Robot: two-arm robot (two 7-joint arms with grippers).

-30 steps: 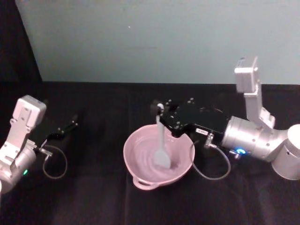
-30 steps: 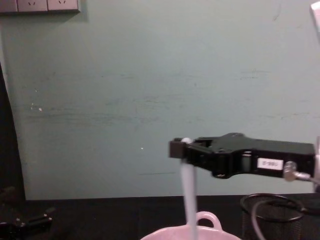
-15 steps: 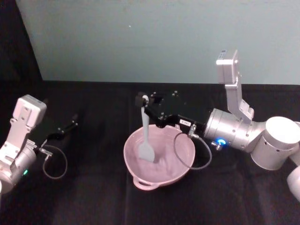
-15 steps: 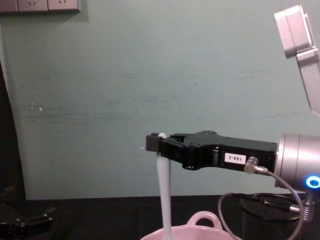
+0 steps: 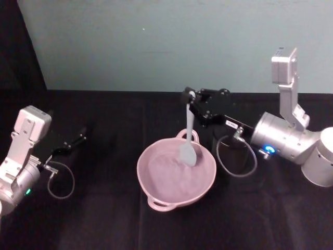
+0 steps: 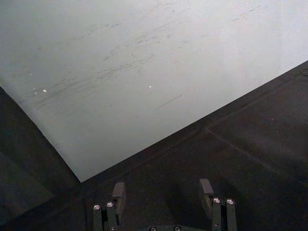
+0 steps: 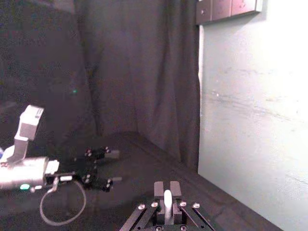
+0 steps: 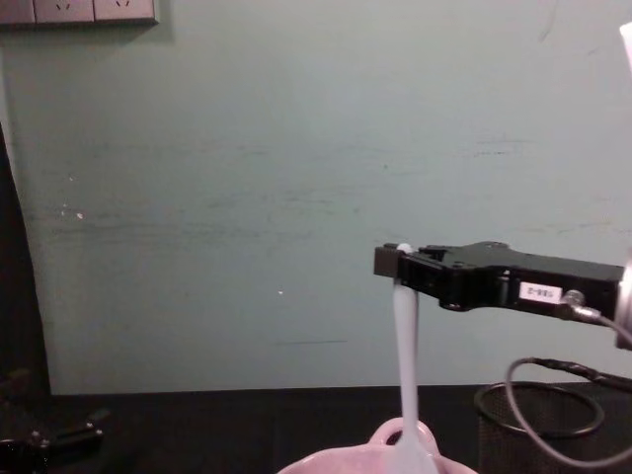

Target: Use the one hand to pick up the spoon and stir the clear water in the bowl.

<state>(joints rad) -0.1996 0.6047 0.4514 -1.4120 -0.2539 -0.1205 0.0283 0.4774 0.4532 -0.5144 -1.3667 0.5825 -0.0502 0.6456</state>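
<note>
Head view showed us the right gripper (image 5: 188, 97) reaching in from the right above the far rim of the pink bowl (image 5: 144, 174), its fingers clamped on the top end of the white spoon (image 5: 189, 125). The spoon hung nearly upright. Its broad blade sat down inside the bowl on the far side, just in front of the loop handle (image 5: 188, 134) at that rim. In the chest view we saw the slim handle drop straight from the closed jaws and pass below the bowl's rim. We could not make out the water surface, so we could not tell whether the blade reached it. The black mesh cup (image 8: 538, 425) stood just beside the bowl on the right, under the arm. The left gripper (image 5: 77, 140) lay parked low over the black table (image 5: 104, 219), well to the left, with its fingers apart and nothing between them.

We judged the pick-up done, since the spoon was out of the cup and in the bowl. The step in hand was the stirring. What was left, as we saw it, was to sweep the blade round through the water; how much more the pictures did not show.
</note>
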